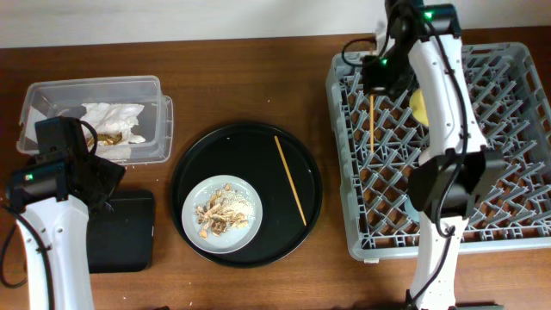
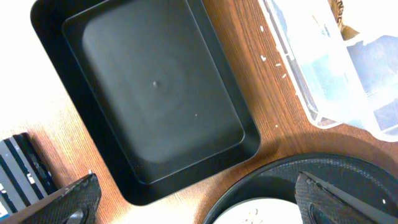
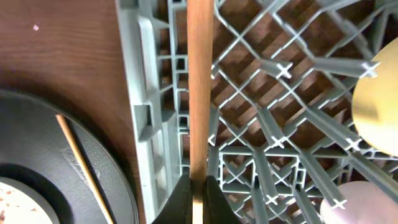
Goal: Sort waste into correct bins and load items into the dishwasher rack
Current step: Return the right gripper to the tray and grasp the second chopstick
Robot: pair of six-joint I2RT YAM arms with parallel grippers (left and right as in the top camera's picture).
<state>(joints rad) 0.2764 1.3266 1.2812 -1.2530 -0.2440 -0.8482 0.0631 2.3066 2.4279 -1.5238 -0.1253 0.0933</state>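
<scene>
Right tool (image 3: 198,190), close under its wrist camera, pinches one thin wooden chopstick (image 3: 200,81) that runs lengthwise just inside the left edge of the grey dishwasher rack (image 3: 147,124), right side of the overhead frame, yellow bowl (image 3: 377,109) in the rack further right. Left tool (image 2: 205,200) spread wide above the shallow black tray (image 2: 161,87), lower left of the overhead frame, just below the clear box (image 1: 160,129) holding white napkins (image 1: 112,114). Second chopstick (image 1: 290,181) lies on the round black tray (image 1: 194,164) at centre, beside the grey plate (image 1: 250,205) bearing food scraps (image 1: 217,215).
</scene>
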